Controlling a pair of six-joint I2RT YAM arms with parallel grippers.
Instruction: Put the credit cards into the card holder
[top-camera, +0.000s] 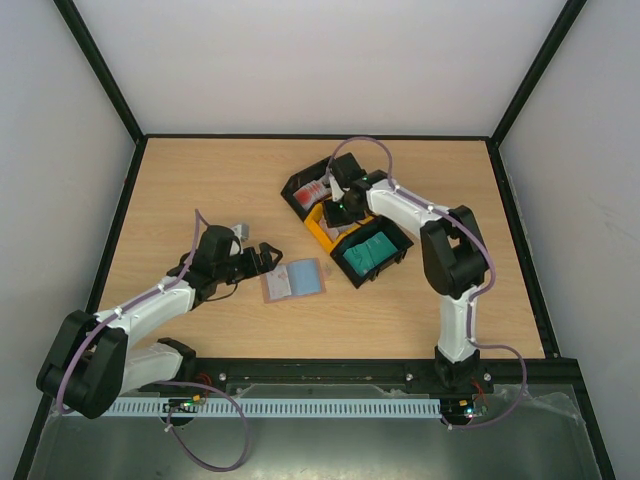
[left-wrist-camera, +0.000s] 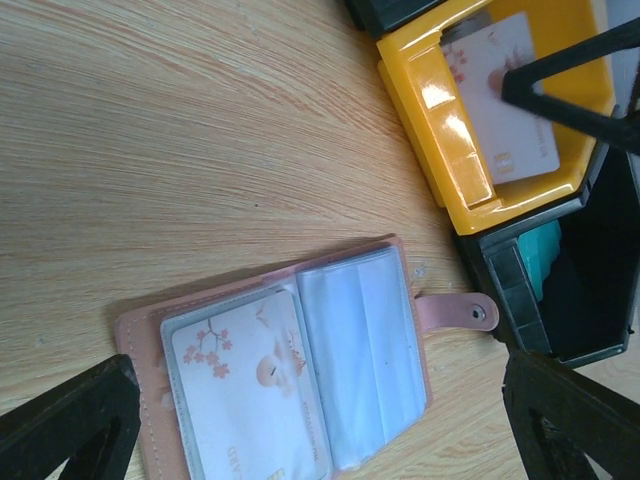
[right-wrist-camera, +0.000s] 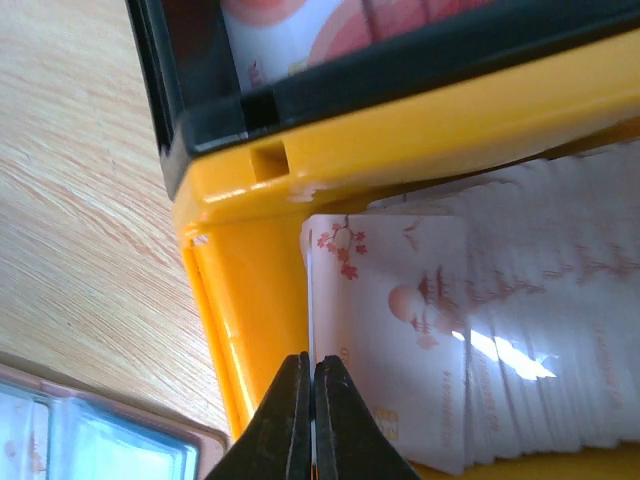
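R claw (right-wrist-camera: 309, 375) pinching white card (right-wrist-camera: 395, 340), L claw (top-camera: 265, 254) open

Three trays stand together: one yellow tray (top-camera: 318, 229), one far black tray (top-camera: 295, 190) at its 11 o'clock, one near black tray (top-camera: 403, 245) at its 4 o'clock. One card holder (top-camera: 293, 280) holds one white card (left-wrist-camera: 250, 390); the trays' stacked cards (right-wrist-camera: 540, 330) defy counting.
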